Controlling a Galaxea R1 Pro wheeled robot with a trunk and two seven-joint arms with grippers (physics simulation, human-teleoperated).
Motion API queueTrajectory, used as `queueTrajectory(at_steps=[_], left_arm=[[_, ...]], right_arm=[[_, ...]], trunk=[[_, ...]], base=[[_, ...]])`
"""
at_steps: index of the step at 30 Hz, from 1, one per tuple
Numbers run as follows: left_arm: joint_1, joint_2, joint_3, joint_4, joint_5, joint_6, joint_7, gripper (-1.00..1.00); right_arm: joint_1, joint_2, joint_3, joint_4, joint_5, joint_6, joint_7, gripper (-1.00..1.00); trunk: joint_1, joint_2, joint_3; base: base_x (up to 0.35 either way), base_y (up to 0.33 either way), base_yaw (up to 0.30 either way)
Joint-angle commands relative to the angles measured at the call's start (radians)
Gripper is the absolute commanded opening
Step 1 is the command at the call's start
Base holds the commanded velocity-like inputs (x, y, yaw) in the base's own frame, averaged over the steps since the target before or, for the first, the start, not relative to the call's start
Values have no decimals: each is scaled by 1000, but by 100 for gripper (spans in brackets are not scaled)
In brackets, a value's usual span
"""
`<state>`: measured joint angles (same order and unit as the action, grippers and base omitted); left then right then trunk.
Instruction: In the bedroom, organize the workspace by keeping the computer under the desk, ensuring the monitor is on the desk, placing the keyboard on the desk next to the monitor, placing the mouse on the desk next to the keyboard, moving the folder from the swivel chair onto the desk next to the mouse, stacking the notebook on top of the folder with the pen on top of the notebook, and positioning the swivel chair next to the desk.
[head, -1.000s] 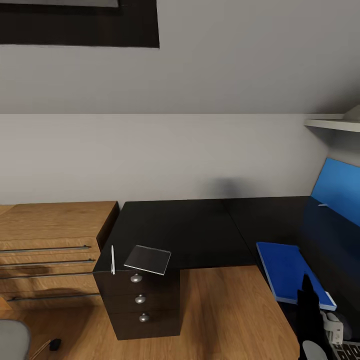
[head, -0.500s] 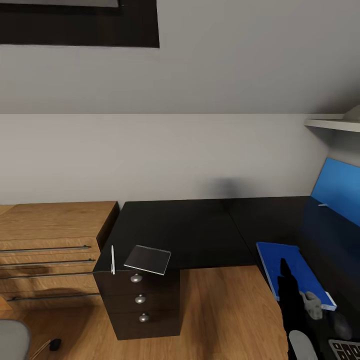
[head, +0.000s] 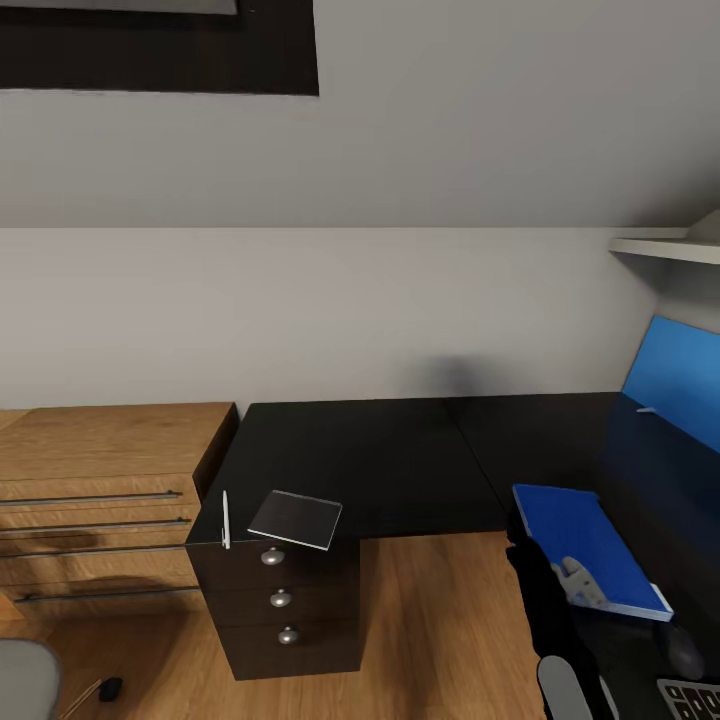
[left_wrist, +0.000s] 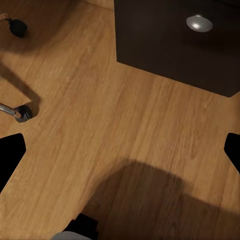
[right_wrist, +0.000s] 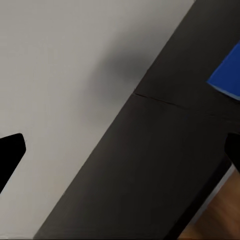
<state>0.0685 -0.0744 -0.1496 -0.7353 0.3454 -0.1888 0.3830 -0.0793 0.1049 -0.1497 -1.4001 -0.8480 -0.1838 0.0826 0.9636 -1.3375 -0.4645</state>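
Observation:
The L-shaped black desk (head: 400, 460) fills the middle of the head view. Near its left front corner, above the drawer unit (head: 285, 610), lie the dark notebook (head: 296, 519) and the white pen (head: 226, 520), side by side. The blue folder (head: 590, 545) lies flat on the right wing; its corner (right_wrist: 227, 75) also appears in the right wrist view. The mouse (head: 685, 652) and a keyboard corner (head: 692, 700) sit nearer on that wing. My right gripper (head: 522, 556) is open and empty at the folder's left edge, fingertips (right_wrist: 10, 152) wide apart. My left gripper (left_wrist: 120, 150) hangs open over the floor.
A light-wood cabinet (head: 100, 480) adjoins the desk's left side. The swivel chair's grey seat (head: 25, 680) and castors (left_wrist: 22, 112) are low on the left. A blue back panel (head: 680, 380) and white shelf (head: 665, 245) stand on the right. Wood floor (head: 440, 620) lies inside the L.
My right arm has swung left across the folder's near end, from the picture's right edge to the desk's inner edge. Nothing on the desk has moved.

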Motion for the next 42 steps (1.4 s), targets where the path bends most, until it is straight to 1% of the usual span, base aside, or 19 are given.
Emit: queueTrajectory(at_steps=[1,4,8,9,10,14,15,18,19,24,25,28,29,32,33,36,40,41,42], left_arm=[[0,1,-5,-1,11,-5,5,100],[0,1,-5,-1,11,-5,5,100],[0,2,-5,-1,11,-5,5,100],[0,2,-5,-1,11,-5,5,100],[0,2,-5,-1,11,-5,5,100],[0,2,-4,-1,11,-6,5,100],[0,2,-4,-1,11,-6,5,100],[0,2,-4,-1,11,-6,5,100],[0,2,-3,-1,11,-6,5,100],[0,2,-3,-1,11,-6,5,100],[0,3,-2,-1,11,-6,5,100],[0,3,-2,-1,12,-5,5,100],[0,3,-2,-1,12,-5,5,100],[0,4,-2,-1,12,-5,5,100],[0,4,-2,-1,12,-5,6,100],[0,4,-1,0,12,-5,6,100],[0,3,-1,0,12,-5,6,100],[0,3,-1,0,12,-5,7,100],[0,3,-1,0,12,-5,7,100]], right_arm=[[-1,1,4,1,-9,-1,8,100],[0,1,31,1,2,-1,6,100],[0,1,88,2,47,-2,3,100],[0,1,100,3,60,-2,1,100],[0,1,123,4,92,-2,-4,100],[0,2,165,7,161,-1,-32,100],[0,2,189,7,194,0,-58,100],[0,1,231,8,239,0,-114,100],[0,0,262,8,267,0,-162,100],[0,-2,350,9,338,1,-302,100],[0,-3,391,12,372,1,-360,100],[0,-3,456,30,425,1,-446,100],[0,-3,497,50,461,0,-499,100],[0,-4,547,84,518,-1,-570,100],[0,-4,571,107,555,-1,-609,100],[0,-5,596,167,615,-3,-659,100],[0,-5,602,296,640,-6,-677,100],[-1,-4,602,340,644,-8,-679,100],[-2,-3,601,425,649,-15,-683,100]], trunk=[[0,-1,-1],[0,-1,-1],[0,-1,-1],[0,-1,-1],[0,-1,-1],[0,-1,-1],[0,-1,-1],[0,-1,-1],[0,-1,-1],[0,-1,-1],[0,-1,-1],[0,-1,-1],[0,-1,-1],[0,-1,-1],[0,-1,-1],[0,-1,-1],[0,-1,-1],[0,-1,-1],[0,-1,-1]], base=[[0,0,0],[0,0,0],[0,0,0],[0,0,0],[0,0,0],[0,0,0],[0,0,0],[0,0,0],[0,0,0],[0,0,0],[0,0,0],[0,0,0],[0,0,0],[0,0,0],[0,0,0],[0,0,0],[0,0,0],[0,0,0],[0,0,0]])
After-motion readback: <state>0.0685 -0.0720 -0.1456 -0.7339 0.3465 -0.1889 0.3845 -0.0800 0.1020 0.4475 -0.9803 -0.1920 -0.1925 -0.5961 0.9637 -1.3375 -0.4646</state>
